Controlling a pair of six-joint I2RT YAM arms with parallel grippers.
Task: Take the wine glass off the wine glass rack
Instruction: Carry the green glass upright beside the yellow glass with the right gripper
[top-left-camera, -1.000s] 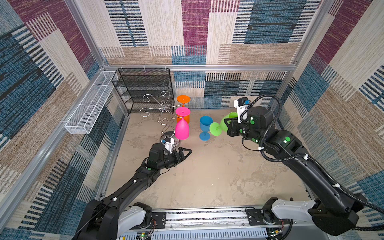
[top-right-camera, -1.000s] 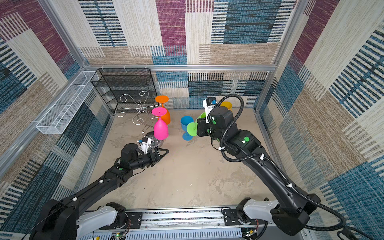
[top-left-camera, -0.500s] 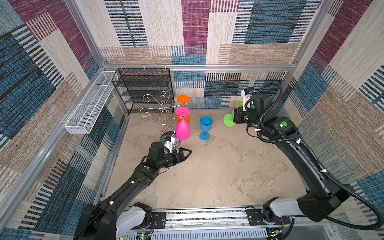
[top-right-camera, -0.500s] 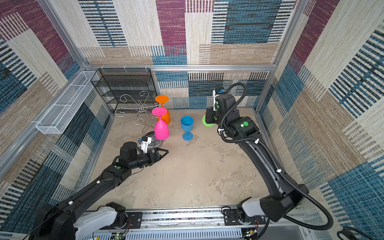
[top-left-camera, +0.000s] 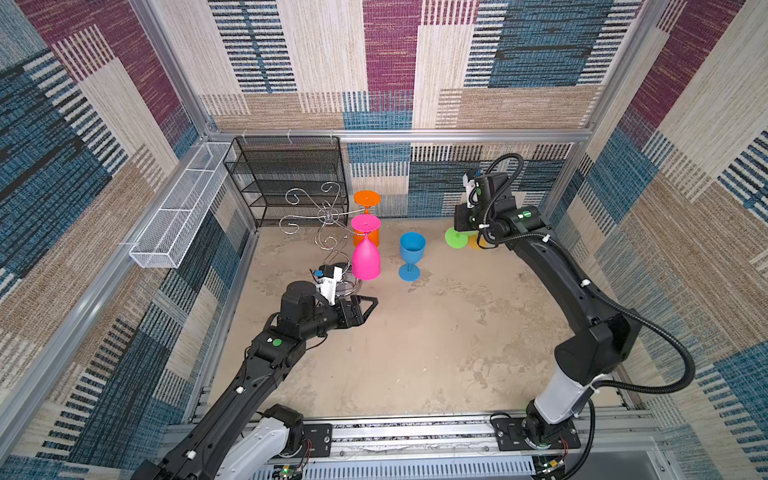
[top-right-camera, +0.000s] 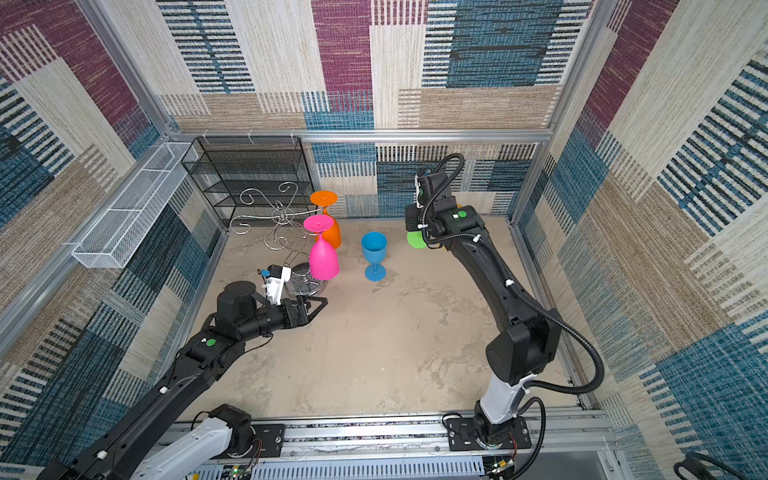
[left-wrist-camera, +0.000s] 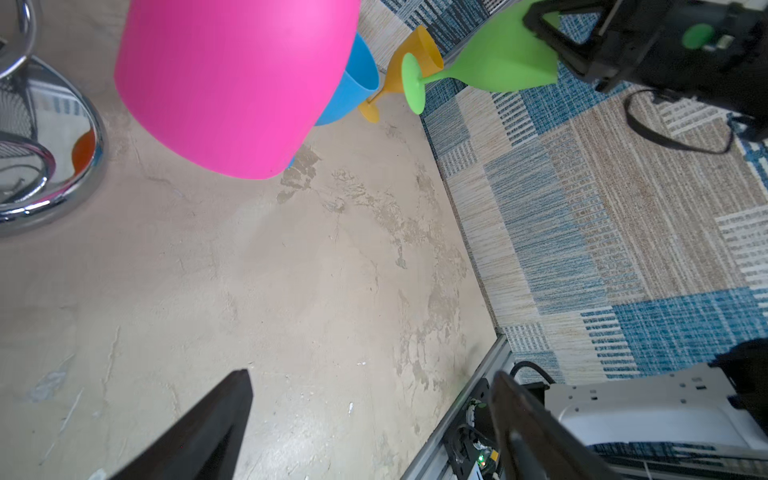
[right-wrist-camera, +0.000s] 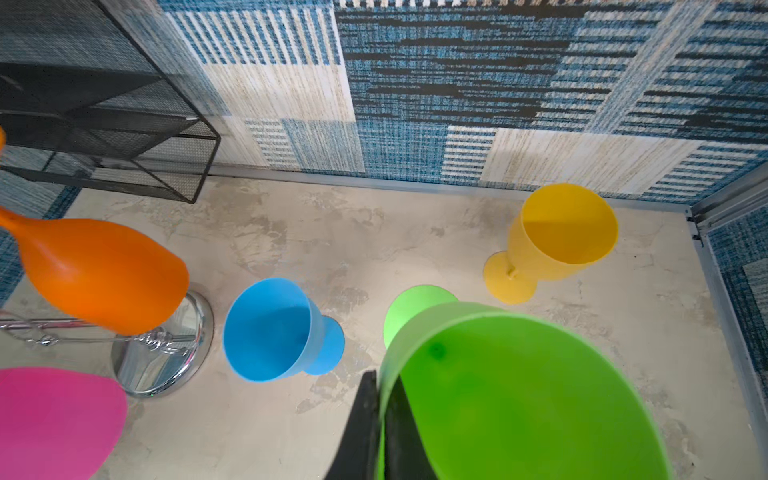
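Two claws, five wine glasses. Nearest, the left claw (top-left-camera: 368, 309) hovers wide open over the beige surface (top-left-camera: 415, 353), just in front of the chrome wire wine glass rack (top-right-camera: 307, 284), where a pink plastic wine glass (top-left-camera: 365, 259) and an orange plastic wine glass (top-left-camera: 372, 239) hang upside down. Beyond, a blue plastic wine glass (top-left-camera: 412, 249) stands upright. Farther back, the right claw (right-wrist-camera: 380, 386) pinches the rim of a green plastic wine glass (right-wrist-camera: 519, 395). Only the right wrist view shows the yellow plastic wine glass (right-wrist-camera: 561, 237) whole, upright near the back wall (right-wrist-camera: 457, 104).

No legible text or numbers; any markings perhaps too small to read.
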